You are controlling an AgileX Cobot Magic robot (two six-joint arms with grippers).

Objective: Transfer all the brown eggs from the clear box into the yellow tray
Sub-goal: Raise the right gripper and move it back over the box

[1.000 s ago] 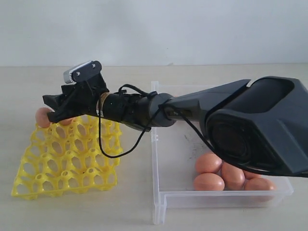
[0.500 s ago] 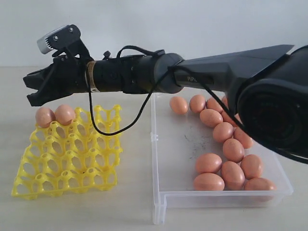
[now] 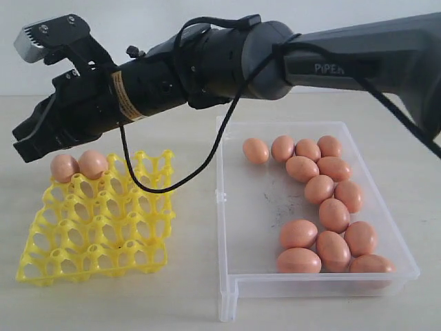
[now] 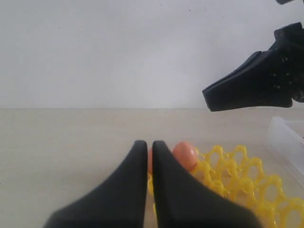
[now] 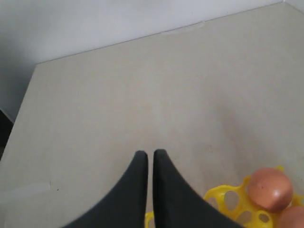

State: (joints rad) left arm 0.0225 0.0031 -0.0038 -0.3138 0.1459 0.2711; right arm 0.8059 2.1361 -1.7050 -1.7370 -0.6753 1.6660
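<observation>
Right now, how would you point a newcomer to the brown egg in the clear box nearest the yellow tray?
Find the large clear plastic box right of the bright yellow lattice egg tray. Four smooth brown eggs line its far wall; take the one at the tray end. No other egg there lies nearer the tray.

1. In the left wrist view, the left gripper (image 4: 146,144) hides most of one brown egg (image 4: 150,160) sitting in the yellow tray (image 4: 228,166). The tray runs off the bottom and right edges.
2. In the same view, only a corner of the clear box (image 4: 286,137) shows at the right edge, and the right gripper (image 4: 209,99) is cut off behind its tips.
3. In the right wrist view, only one corner of the tray shows. Another brown egg (image 5: 290,217) is clipped by the picture's corner.
4. In the exterior view, the right arm (image 3: 386,48) leaves the picture at the right edge.
</observation>
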